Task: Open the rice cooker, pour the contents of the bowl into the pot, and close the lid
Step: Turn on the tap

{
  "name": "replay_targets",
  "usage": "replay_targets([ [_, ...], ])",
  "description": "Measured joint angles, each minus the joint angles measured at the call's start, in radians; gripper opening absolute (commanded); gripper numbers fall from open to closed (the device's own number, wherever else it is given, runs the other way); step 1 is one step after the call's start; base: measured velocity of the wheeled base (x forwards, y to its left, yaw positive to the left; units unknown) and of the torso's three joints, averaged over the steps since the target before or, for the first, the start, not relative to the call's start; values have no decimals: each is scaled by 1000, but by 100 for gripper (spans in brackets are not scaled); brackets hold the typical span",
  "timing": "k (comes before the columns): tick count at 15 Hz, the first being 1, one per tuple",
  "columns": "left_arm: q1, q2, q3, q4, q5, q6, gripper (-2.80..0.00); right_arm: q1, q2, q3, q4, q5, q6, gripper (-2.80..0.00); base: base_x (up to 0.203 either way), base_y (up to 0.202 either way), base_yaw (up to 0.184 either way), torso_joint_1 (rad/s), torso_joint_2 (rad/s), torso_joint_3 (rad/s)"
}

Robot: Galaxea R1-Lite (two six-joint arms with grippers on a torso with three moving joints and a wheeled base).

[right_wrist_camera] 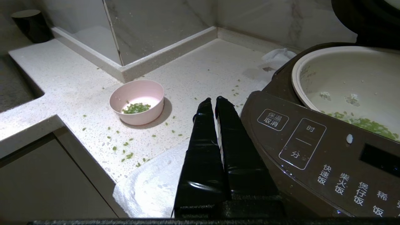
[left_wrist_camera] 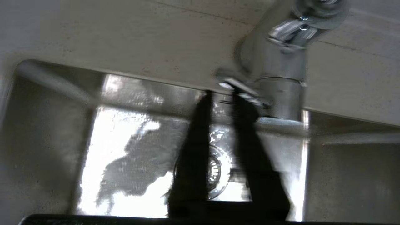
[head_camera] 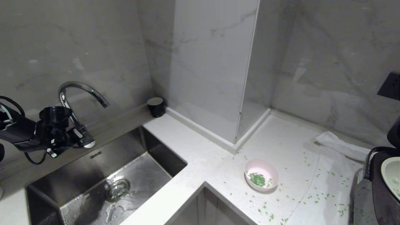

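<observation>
Pink bowl [head_camera: 261, 174] sits upright beside the open rice cooker [head_camera: 379, 187].

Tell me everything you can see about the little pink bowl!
The bowl is small and round, pink outside and paler inside, and looks like plastic. It stands upright on the speckled white counter, between the sink and the rice cooker. Chopped green bits lie in its bottom, and more lie scattered on the counter around it. No gripper touches it.
</observation>
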Motion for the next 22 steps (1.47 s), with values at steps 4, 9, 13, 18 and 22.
replay_targets([
  [4, 0, -4, 2, -3, -1, 1, 0, 0, 0, 0, 0, 0, 0, -280, 0, 0, 0, 0, 0, 0],
  [9, 3, 20, -20, -5, -1, -2, 0, 0, 0, 0, 0, 0, 0, -280, 0, 0, 0, 0, 0, 0],
  [13, 4, 38, -47, -3, 3, -11, -280, 0, 0, 0, 0, 0, 0, -280, 0, 0, 0, 0, 0, 0],
  [18, 4, 44, -57, -3, 6, -9, -280, 0, 0, 0, 0, 0, 0, -280, 0, 0, 0, 0, 0, 0],
  [22, 6, 43, -56, -7, 6, -9, -280, 0, 0, 0, 0, 0, 0, -280, 0, 0, 0, 0, 0, 0],
])
